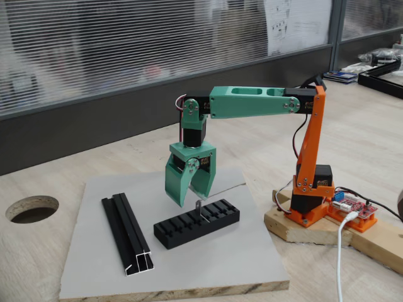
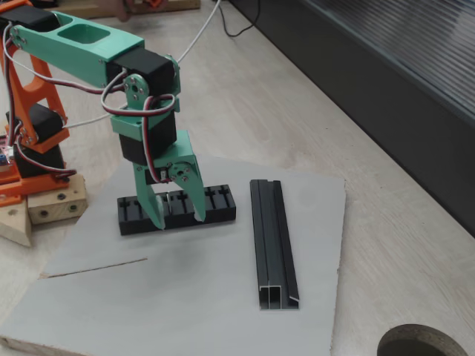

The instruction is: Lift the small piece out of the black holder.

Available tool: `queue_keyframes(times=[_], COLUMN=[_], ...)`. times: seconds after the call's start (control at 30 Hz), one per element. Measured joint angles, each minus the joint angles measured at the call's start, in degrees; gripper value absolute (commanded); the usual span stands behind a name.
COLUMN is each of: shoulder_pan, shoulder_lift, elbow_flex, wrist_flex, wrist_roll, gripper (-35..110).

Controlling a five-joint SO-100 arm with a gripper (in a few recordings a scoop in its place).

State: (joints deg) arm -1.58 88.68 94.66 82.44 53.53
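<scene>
Small piece (image 1: 198,210) upright in black holder (image 1: 196,223), beneath open pincer (image 1: 192,196).

green tool (image 1: 192,192); black holder (image 1: 196,224); grey small piece (image 1: 198,209); grey board (image 1: 239,264)

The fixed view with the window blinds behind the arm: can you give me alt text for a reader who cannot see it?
A green gripper hangs open just above a black slotted holder on a grey board, with a small grey metal piece standing upright in a slot between its fingers. A longer black channel rail lies to the holder's left.
</scene>
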Motion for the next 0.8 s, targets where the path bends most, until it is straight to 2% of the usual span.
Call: queue_keyframes(times=[0.67,0.8], shoulder_pan=[0.0,-2.6], shoulder_lift=[0.0,-1.0], elbow_flex=[0.0,0.0], wrist_flex=[0.0,0.0], wrist_roll=[0.0,0.0], gripper=[43,43])
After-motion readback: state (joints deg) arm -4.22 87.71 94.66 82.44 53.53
